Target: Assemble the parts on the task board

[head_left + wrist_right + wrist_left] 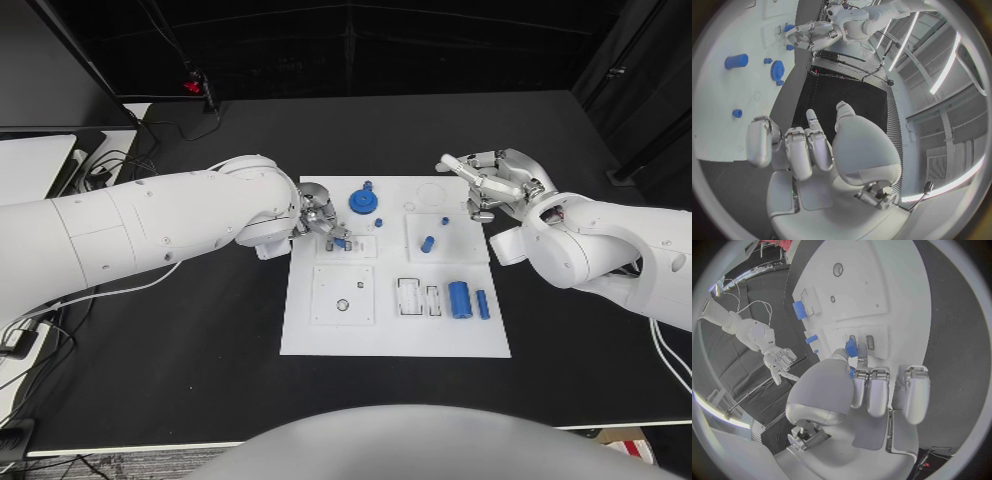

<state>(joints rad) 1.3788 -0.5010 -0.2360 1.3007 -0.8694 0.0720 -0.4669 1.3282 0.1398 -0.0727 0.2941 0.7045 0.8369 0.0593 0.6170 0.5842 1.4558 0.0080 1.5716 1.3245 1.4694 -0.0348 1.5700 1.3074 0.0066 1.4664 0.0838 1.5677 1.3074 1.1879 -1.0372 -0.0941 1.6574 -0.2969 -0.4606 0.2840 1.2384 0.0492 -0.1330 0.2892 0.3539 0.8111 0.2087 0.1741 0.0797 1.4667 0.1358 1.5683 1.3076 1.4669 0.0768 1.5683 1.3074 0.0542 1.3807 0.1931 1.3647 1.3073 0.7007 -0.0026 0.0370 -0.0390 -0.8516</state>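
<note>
White is the task board [325,335], which lies in the middle of the black worktop [159,370]. Nearest to the robot, at about 4 o'clock on the board, a blue cylinder [459,298] lies beside a thinner blue bar [482,304], with empty slots just at their 9 o'clock side. Further from the robot, near the centre of the board toward 2 o'clock, a short blue peg [428,242] lies tilted, and one very small blue piece [444,221] sits just beyond it. At 11 o'clock of the board the left robot hand [323,228] is over the board and grasps a small blue part [851,347] between thumb and fingers, close to two small slots; the other fingers are curled beside it. Beyond this hand, at 12 o'clock, a blue gear [364,201] is on the board. The right robot hand [498,185] is at 2 o'clock, at the far right corner of the board; it holds nothing and its fingers are loosely apart
</note>
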